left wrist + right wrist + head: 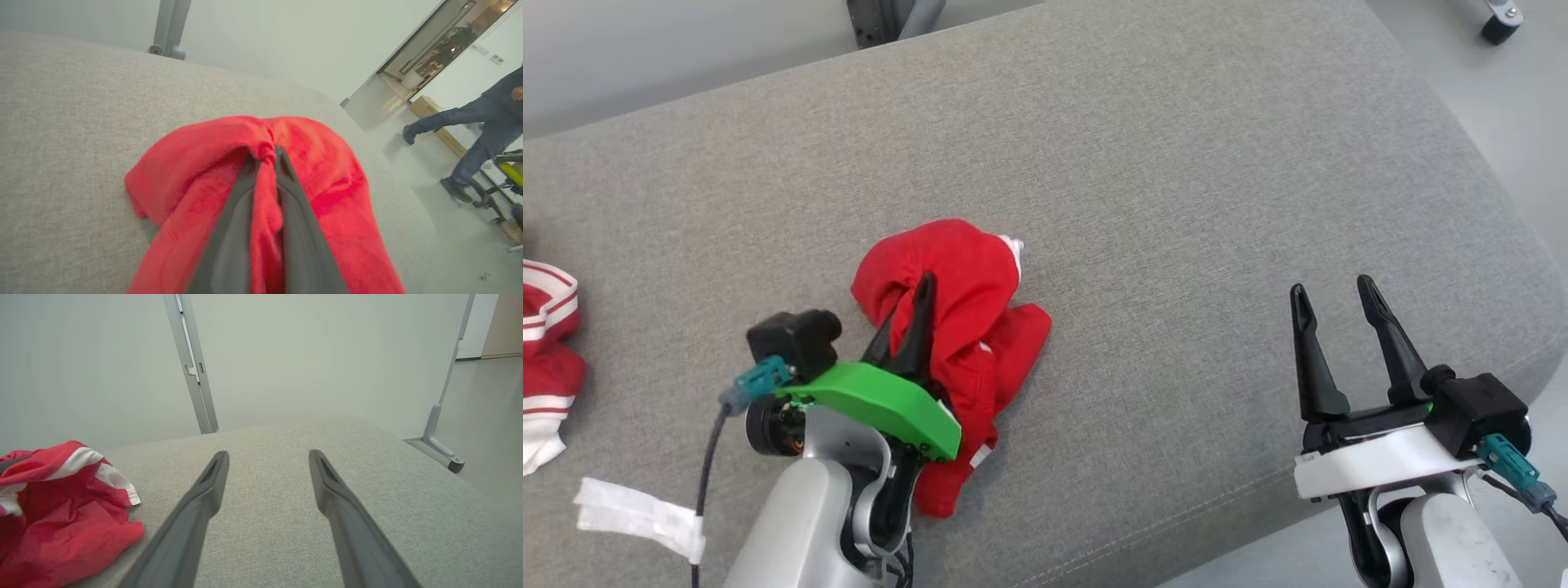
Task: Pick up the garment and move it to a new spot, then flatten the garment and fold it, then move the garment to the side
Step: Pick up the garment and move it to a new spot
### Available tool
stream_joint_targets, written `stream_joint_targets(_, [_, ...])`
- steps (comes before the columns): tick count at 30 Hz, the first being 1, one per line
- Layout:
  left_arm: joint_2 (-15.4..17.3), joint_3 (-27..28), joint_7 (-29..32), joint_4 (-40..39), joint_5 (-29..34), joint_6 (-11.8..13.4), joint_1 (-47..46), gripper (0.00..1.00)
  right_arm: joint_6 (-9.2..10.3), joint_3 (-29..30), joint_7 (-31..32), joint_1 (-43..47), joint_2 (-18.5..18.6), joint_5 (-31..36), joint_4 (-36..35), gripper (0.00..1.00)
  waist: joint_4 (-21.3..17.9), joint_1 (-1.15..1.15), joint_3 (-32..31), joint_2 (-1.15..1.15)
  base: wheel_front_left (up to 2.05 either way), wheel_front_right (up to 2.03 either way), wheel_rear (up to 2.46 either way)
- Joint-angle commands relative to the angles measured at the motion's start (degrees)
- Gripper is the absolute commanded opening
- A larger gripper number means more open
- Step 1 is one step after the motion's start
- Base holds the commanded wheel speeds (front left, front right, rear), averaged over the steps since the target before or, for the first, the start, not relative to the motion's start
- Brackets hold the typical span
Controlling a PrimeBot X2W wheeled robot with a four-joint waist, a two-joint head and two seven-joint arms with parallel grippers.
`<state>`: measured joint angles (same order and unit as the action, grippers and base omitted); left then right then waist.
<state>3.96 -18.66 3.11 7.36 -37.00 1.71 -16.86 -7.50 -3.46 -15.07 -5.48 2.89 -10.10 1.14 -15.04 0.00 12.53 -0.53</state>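
Note:
The garment [964, 302] is a crumpled red piece with white trim, lying near the middle of the grey cushion [1143, 163]. My left gripper [921, 290] is shut on a fold of it; in the left wrist view the red cloth [322, 179] bunches between and around the two dark fingers [229, 237]. The same garment [61, 506] lies at the left of the right wrist view. My right gripper [1331, 294] stands open near the cushion's front right edge, with nothing between its fingers [200, 502].
Another red and white striped cloth [547, 351] lies at the cushion's far left. A white strip of tape [637, 510] sits at the front left. A person's legs [474, 134] stride across the floor beyond the cushion's end. Grey frame posts [196, 375] stand behind.

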Motion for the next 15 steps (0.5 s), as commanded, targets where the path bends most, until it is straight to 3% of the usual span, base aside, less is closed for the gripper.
stream_joint_targets(1, [0.33,-0.60,-1.86,3.02,2.05,-0.77,-1.00,0.00,0.02,0.02,-0.19,0.73,0.00,0.31,-0.22,1.00,-0.86,0.00,-0.78,0.53,0.00,0.00,0.00])
stream_joint_targets(10, [-0.22,-5.71,-12.53,23.59,7.15,-4.35,-5.30,0.00,0.02,-0.04,-0.19,1.51,0.01,0.77,-0.31,1.00,0.60,0.00,-2.10,0.53,0.00,0.00,0.00])
stream_joint_targets(11, [-0.39,-6.42,-13.44,24.87,7.02,-5.12,-5.82,0.14,0.02,-0.26,-0.19,1.38,0.00,0.63,-0.34,1.00,0.90,0.00,-2.18,0.53,0.00,0.00,0.00])
stream_joint_targets(12, [-0.53,-7.02,-14.10,26.18,7.03,-5.45,-6.34,0.53,0.02,-0.32,-0.19,1.23,0.02,0.59,-0.38,1.00,1.22,0.00,-2.27,0.53,0.00,0.00,0.00])
stream_joint_targets(13, [-0.56,-7.67,-14.79,27.31,7.64,-5.73,-6.91,1.00,0.02,-0.35,-0.19,1.09,0.03,0.75,-0.43,1.00,1.54,0.00,-2.40,0.53,0.00,0.00,0.00])
stream_joint_targets(15, [-0.64,-8.56,-15.67,28.98,7.67,-5.93,-7.81,1.00,0.02,-0.12,-0.19,0.97,0.02,0.99,-0.62,1.00,2.30,0.00,-2.81,0.53,0.00,0.00,0.00])
